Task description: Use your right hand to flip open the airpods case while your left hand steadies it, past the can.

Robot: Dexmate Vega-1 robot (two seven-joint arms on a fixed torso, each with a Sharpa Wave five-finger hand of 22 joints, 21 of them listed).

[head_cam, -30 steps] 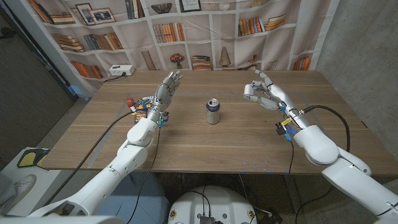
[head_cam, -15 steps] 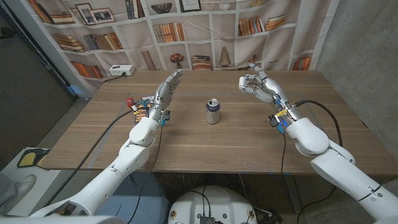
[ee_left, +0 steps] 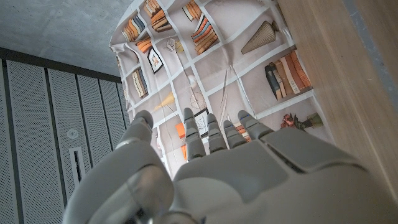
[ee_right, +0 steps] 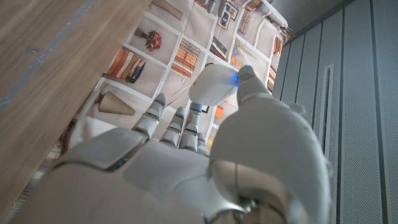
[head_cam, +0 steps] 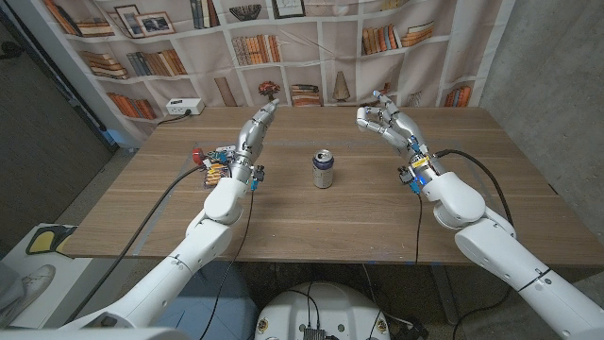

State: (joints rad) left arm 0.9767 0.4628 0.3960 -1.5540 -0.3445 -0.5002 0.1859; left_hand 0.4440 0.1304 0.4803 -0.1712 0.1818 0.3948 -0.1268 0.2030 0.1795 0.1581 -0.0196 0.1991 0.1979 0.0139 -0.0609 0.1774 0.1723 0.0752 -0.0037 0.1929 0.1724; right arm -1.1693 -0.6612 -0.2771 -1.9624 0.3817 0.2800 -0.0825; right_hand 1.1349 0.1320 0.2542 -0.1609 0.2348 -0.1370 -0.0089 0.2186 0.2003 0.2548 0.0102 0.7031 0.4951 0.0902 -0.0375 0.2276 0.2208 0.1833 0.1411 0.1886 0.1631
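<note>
A silver and blue can [head_cam: 324, 168] stands upright in the middle of the wooden table [head_cam: 311, 217]. My right hand [head_cam: 384, 123] is raised above the table, to the right of the can and farther back, with its fingers curled in. In the right wrist view its thumb and fingers pinch a small white rounded thing [ee_right: 213, 83] that looks like the airpods case. My left hand [head_cam: 253, 132] is raised on the can's other side with its fingers stretched out and apart [ee_left: 211, 134], holding nothing.
Small colourful items [head_cam: 213, 162] lie on the table beside my left wrist. A white power strip [head_cam: 184, 107] sits at the back left edge. A bookshelf-print curtain [head_cam: 311, 47] hangs behind the table.
My right hand has moved left and toward the table's far side, now level with the space behind the can. My left hand has shifted slightly forward.
</note>
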